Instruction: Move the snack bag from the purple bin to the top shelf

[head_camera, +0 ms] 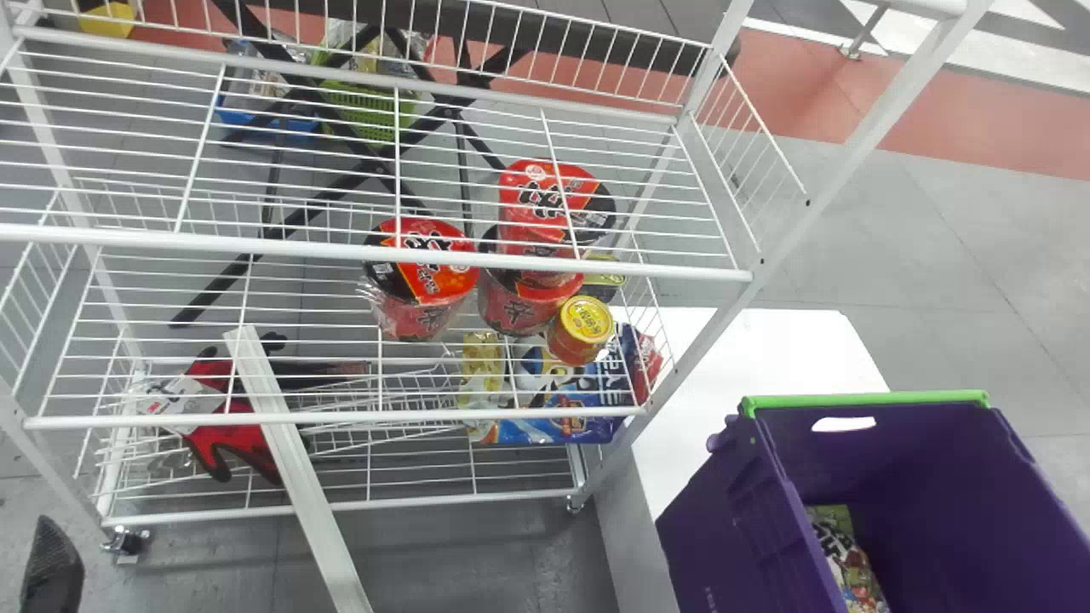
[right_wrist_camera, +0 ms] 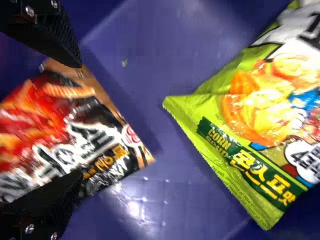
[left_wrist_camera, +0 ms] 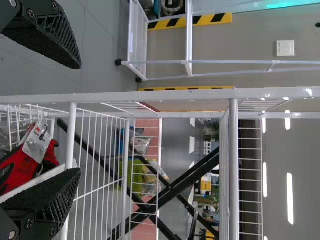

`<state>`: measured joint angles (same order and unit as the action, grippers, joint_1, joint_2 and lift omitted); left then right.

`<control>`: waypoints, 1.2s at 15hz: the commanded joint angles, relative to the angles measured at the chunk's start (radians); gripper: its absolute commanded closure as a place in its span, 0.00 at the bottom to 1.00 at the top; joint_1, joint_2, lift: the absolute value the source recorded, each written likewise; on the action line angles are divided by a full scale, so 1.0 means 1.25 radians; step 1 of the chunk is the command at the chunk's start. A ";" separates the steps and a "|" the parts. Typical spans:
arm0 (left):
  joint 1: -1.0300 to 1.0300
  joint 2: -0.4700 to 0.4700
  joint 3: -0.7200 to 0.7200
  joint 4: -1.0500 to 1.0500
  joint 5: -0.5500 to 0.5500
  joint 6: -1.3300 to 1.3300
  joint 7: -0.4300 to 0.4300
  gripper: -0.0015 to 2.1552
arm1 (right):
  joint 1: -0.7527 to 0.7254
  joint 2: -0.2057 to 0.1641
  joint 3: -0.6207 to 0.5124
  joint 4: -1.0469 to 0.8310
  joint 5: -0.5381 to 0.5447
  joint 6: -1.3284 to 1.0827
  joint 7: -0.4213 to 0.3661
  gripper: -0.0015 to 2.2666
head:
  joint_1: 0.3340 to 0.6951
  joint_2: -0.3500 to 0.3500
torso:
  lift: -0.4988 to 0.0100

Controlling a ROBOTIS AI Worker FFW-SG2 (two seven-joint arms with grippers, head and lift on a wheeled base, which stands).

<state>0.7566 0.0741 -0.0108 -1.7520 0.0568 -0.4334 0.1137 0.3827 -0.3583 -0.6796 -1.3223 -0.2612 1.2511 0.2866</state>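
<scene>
Right wrist view looks right into the purple bin (head_camera: 724, 519): green snack bag (right_wrist_camera: 250, 130) and, apart from it, a red-and-black packet (right_wrist_camera: 60, 130), both inside. Right gripper (right_wrist_camera: 80, 120) is over the packet side, jaws apart; contact with the packet I can't tell. Head view has the bin at lower right, green snack bag partly in sight down in it. Left gripper (head_camera: 51, 566) pokes in at lower left there; its wrist view gives jaws apart, rack beyond, plus a striped floor edge, wall and ceiling lights.

Cut off: bin and bag by the frame's bottom edge, left gripper likewise. Packet runs behind the right gripper's lower jaw. Red-lidded noodle cups (head_camera: 426, 264) sit mid-frame under the top shelf (head_camera: 375, 247), partly behind its wires.

Bin stands on a white table (head_camera: 766, 349), right of the white wire rack. Red gloves (head_camera: 226, 426) lie lower left on the rack, blue packet (head_camera: 553, 417) lower centre. Grey floor (head_camera: 937, 247), reddish strip (head_camera: 979, 128) across the upper right.
</scene>
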 commanded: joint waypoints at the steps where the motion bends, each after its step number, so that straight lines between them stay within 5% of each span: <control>1: -0.003 0.000 0.000 0.006 0.002 -0.012 0.002 0.03 | -0.001 0.001 0.042 0.049 0.015 -0.081 0.001 0.01 | 1.00 0.00 | 0.09; 11: -0.013 0.001 0.007 0.024 0.007 -0.027 -0.003 0.03 | -0.002 0.023 0.109 0.097 0.043 -0.140 0.005 0.05 | 1.00 0.00 | 0.09; 12: -0.014 0.001 0.009 0.026 0.009 -0.027 -0.003 0.03 | -0.002 0.022 0.109 0.097 0.048 -0.145 0.009 0.14 | 1.00 0.00 | 0.09; 13: -0.014 0.000 0.010 0.027 0.010 -0.027 -0.003 0.03 | -0.002 0.022 0.108 0.097 0.048 -0.152 0.009 0.40 | 1.00 0.00 | 0.09; 14: -0.014 0.001 0.010 0.027 0.011 -0.027 -0.003 0.03 | -0.002 0.025 0.098 0.096 0.038 -0.150 -0.005 0.84 | 1.00 0.00 | 0.09; 15: -0.014 0.001 0.010 0.027 0.011 -0.029 -0.003 0.03 | -0.003 0.029 0.091 0.093 0.025 -0.150 -0.032 0.98 | 1.00 0.00 | 0.09; 18: -0.014 0.000 0.010 0.030 0.011 -0.027 -0.003 0.03 | 0.012 0.040 0.069 0.027 0.022 -0.106 -0.045 0.99 | 1.00 0.00 | 0.09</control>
<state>0.7393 0.0741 0.0016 -1.7168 0.0705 -0.4692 0.1104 0.3834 -0.3148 -0.5785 -1.2430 -0.2303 1.0880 0.2341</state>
